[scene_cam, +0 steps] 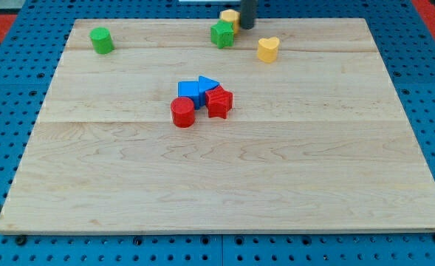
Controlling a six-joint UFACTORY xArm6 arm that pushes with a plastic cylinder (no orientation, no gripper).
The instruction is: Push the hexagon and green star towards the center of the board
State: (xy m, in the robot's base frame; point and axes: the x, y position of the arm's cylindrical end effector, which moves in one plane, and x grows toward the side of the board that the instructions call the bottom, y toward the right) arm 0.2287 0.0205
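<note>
My tip (246,26) is at the view's top edge of the wooden board (224,192), just right of a yellow hexagon (229,17) and touching or nearly touching it. A green star (221,34) lies right below and left of the hexagon, against it. The rod comes in from the top of the view.
A yellow heart (268,49) lies right of the green star. A green cylinder (101,40) sits at the top left. Near the middle stand a blue cube (190,91), a blue triangle (208,83), a red star (219,102) and a red cylinder (182,112), clustered together.
</note>
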